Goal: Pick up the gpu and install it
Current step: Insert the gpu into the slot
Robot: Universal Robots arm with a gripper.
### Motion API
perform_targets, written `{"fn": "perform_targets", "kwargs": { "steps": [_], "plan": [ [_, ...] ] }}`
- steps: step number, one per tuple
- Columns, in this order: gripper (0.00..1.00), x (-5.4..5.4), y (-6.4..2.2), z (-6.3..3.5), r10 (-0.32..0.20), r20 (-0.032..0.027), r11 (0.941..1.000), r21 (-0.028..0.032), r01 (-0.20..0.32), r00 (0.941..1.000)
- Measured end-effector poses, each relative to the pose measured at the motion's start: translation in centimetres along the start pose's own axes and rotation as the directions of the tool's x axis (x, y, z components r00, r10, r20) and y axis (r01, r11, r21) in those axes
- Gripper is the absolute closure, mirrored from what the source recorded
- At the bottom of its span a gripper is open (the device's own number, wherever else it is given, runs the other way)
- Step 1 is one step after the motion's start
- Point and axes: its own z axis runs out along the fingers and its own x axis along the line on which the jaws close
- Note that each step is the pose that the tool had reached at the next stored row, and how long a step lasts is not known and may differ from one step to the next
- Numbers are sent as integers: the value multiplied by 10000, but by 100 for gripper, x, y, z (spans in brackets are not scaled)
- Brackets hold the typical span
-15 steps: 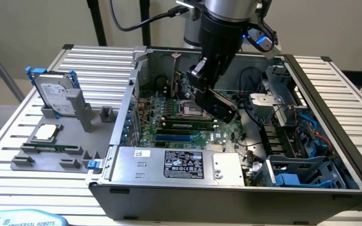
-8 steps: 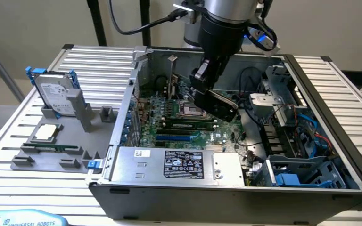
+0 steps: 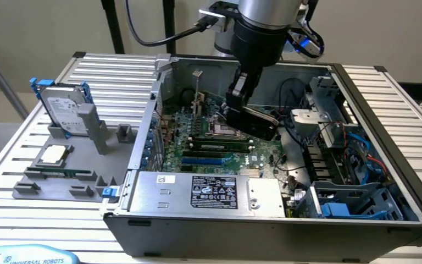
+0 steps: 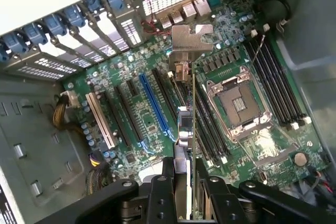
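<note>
The gpu (image 3: 209, 99) hangs on edge inside the open computer case (image 3: 387, 137), above the green motherboard (image 3: 218, 148). My gripper (image 3: 230, 108) is shut on its end away from the silver bracket (image 3: 198, 85). In the wrist view the gpu (image 4: 185, 129) appears edge-on, running from my gripper (image 4: 185, 177) to its bracket (image 4: 186, 38) near the rear slot openings. It hovers over the black expansion slots beside the blue slot (image 4: 155, 106), between that slot and the processor socket (image 4: 239, 103). Whether its edge touches a slot cannot be told.
A grey fixture (image 3: 86, 187) on the slatted table at the exterior view's left holds a silver hard drive in a blue frame (image 3: 64, 110), a memory stick (image 3: 61, 171) and a processor chip (image 3: 53, 155). The power supply (image 3: 207, 192) lies at the case front; cables and drive bays (image 3: 343, 159) crowd its right.
</note>
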Motion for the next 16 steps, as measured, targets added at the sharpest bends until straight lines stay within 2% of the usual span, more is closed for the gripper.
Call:
{"fn": "perform_targets", "kwargs": {
  "steps": [4, 7, 11, 16],
  "plan": [
    [73, 0, -1, 16, -723, -25, 9974, 52, 723, 9974],
    [73, 0, -2, 30, -1196, -25, 9927, 134, 1196, 9928],
    [73, 4, 4, 50, -1552, 5, 9874, 314, 1551, 9879],
    [73, 32, 48, 93, -1727, 56, 9835, 555, 1721, 9850]
  ]
}}
